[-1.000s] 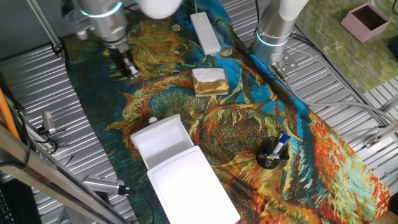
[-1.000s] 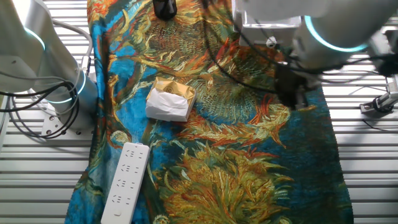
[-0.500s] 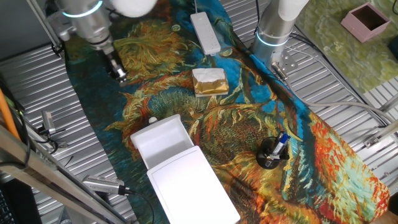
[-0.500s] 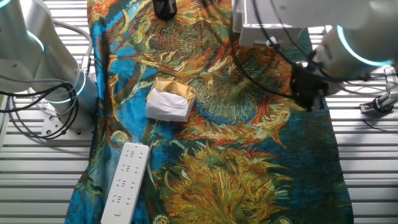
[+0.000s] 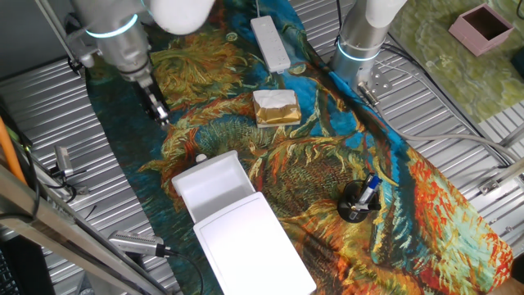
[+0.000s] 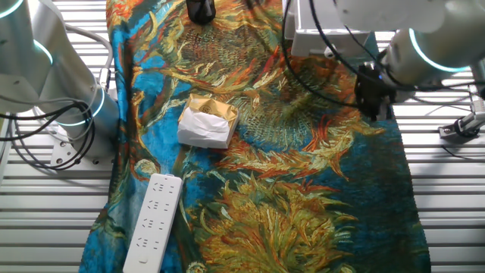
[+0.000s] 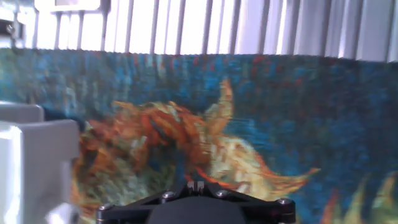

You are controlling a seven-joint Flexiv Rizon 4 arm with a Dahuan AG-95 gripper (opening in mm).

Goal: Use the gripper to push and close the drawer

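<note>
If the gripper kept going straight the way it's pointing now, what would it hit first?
Most likely the patterned cloth. The gripper points down at bare cloth beyond the drawer knob, not at the drawer; depth is hard to judge.

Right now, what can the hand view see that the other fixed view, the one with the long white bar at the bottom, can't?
Only the hand view shows the drawer, white at its left edge. Only the fixed view shows the long white bar and the gold-and-white block. Both show the sunflower cloth, the ribbed metal table and the claw, hanging clear of the drawer.
</note>
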